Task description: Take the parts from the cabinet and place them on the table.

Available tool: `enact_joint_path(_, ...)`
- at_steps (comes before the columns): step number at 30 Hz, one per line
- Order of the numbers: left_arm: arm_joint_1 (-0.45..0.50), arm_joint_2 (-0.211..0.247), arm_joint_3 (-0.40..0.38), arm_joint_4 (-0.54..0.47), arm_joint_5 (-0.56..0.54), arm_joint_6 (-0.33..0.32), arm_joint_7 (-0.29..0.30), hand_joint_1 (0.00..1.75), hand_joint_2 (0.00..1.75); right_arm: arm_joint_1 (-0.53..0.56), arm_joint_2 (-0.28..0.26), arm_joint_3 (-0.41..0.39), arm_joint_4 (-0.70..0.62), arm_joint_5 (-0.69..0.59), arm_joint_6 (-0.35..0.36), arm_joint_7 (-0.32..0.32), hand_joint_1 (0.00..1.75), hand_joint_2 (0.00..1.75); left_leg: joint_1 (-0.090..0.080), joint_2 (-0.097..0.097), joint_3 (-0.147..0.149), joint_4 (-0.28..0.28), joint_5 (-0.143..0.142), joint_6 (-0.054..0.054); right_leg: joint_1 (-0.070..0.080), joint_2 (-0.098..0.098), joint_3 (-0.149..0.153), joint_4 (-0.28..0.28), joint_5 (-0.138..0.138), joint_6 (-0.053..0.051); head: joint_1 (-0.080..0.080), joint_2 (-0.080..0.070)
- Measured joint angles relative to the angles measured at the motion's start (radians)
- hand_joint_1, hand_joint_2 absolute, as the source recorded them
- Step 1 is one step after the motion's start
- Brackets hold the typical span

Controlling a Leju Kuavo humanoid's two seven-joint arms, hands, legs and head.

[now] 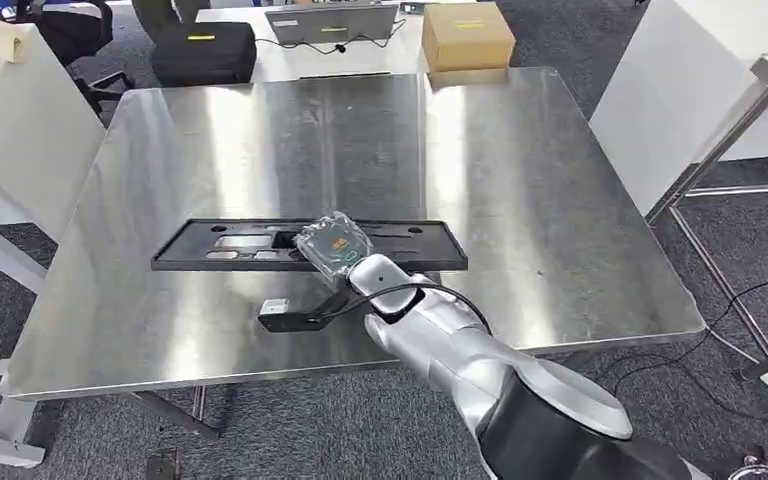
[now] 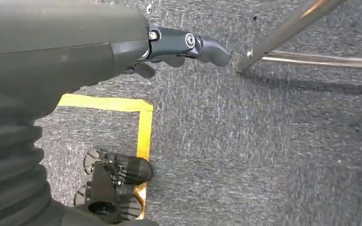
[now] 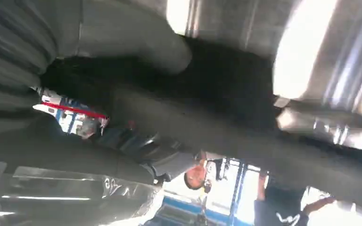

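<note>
Right hand (image 1: pixel 338 250) hidden over black part (image 1: pixel 200 247).

A lab or workshop is showing here: a square stainless-steel worktable (image 1: pixel 520 190) is standing on grey carpet (image 1: pixel 750 250); white benches (image 1: pixel 660 90) are flanking it; yellow floor tape (image 2: pixel 143 125) is marking a zone.

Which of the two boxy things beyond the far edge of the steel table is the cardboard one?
The tan cardboard box at the far right; the other, further left, is a black case.
</note>
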Motion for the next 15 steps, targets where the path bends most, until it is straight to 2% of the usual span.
enact_joint_path(1,0.002,0.001,0.000,0.000,0.000,0.000,-0.001,0.00,1.75,0.000,0.000,0.000,0.000,0.000,-0.002,-0.005,0.00,0.00,0.004,0.000,0.000,0.000,0.002,0.009,0.004,0.000,0.000,0.000,0.000,0.001,0.001,0.000)
enact_joint_path(3,0.005,0.001,0.001,0.001,0.000,0.001,-0.002,0.00,1.75,0.000,0.003,0.000,0.000,0.004,-0.004,-0.013,0.00,0.00,0.006,0.000,0.001,0.000,0.002,0.008,0.007,0.000,0.000,0.000,0.000,0.001,0.001,0.000)
enact_joint_path(4,0.005,0.001,0.001,0.002,0.000,0.002,-0.002,0.00,0.00,0.000,0.004,0.000,0.001,0.007,-0.006,-0.014,0.00,0.00,0.006,0.000,0.001,-0.001,0.002,0.007,0.007,0.001,0.000,0.000,0.000,0.001,0.000,0.000)
enact_joint_path(15,0.009,0.004,0.014,0.004,0.007,0.019,0.014,0.00,0.00,0.000,0.004,-0.030,0.004,0.035,-0.018,-0.010,0.00,0.00,0.011,0.001,0.001,-0.001,0.004,-0.004,0.012,0.001,0.000,0.001,0.000,-0.001,0.000,0.000)
